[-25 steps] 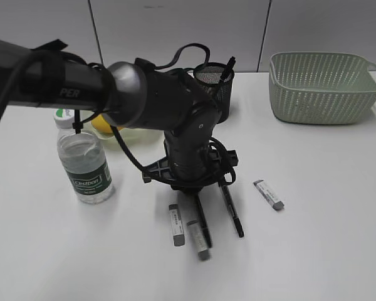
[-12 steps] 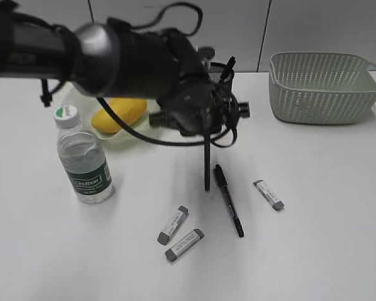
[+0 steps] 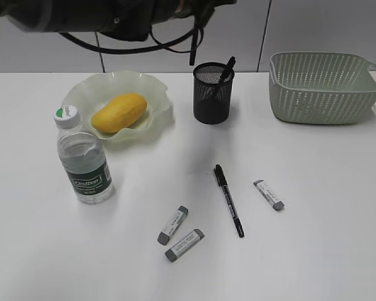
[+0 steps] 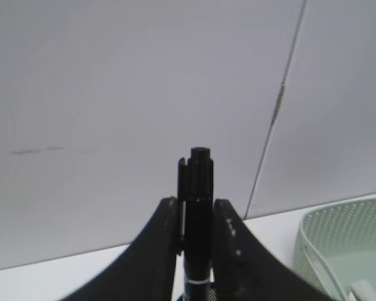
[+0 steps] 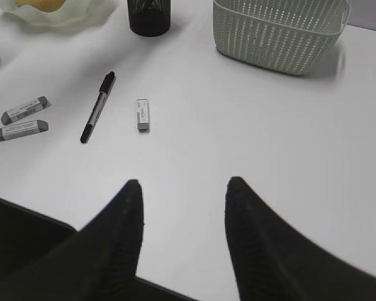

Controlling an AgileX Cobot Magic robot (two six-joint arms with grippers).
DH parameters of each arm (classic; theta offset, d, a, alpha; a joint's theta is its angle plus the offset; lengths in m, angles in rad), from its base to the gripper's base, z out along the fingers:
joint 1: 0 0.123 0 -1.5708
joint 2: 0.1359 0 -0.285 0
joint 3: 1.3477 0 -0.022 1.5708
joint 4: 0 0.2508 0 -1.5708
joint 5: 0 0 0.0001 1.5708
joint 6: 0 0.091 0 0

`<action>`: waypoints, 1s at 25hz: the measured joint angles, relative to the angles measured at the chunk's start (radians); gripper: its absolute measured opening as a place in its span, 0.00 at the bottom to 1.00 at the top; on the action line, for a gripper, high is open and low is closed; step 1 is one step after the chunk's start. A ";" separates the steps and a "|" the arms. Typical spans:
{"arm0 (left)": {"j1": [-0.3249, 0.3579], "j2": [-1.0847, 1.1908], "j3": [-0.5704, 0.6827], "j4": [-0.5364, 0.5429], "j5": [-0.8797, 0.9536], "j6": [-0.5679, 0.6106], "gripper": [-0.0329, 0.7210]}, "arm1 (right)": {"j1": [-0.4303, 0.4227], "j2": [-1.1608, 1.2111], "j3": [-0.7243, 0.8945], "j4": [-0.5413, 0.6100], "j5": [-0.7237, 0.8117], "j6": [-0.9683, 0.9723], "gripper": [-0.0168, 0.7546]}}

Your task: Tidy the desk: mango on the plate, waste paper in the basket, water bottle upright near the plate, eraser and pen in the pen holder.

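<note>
My left gripper (image 4: 194, 216) clamped a black pen (image 4: 198, 207) standing upright, high above the pen holder (image 3: 213, 93); its lower end was cut off. Right gripper (image 5: 183, 191) hung spread, empty. Another pen (image 3: 229, 200) lay lengthwise on the table (image 3: 326, 238).

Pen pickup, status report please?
Left gripper shut on a pen, raised above the pen holder. Right gripper open, empty. Second pen and three erasers on the desk.
</note>
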 joint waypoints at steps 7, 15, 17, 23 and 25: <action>0.032 0.087 -0.137 0.017 -0.061 -0.032 0.19 | 0.000 0.000 0.000 0.000 0.000 0.000 0.47; 0.031 0.251 -0.315 0.019 -0.057 -0.032 0.19 | 0.000 0.000 0.000 0.000 0.000 0.000 0.43; 0.030 0.288 -0.354 0.019 -0.057 -0.032 0.19 | 0.000 0.000 0.000 0.000 0.000 0.000 0.42; 0.022 0.384 -0.417 0.019 -0.057 -0.033 0.19 | 0.000 0.000 0.000 0.000 0.000 0.000 0.41; 0.022 0.402 -0.423 0.019 -0.057 -0.033 0.19 | 0.000 0.000 0.000 0.000 0.000 0.000 0.41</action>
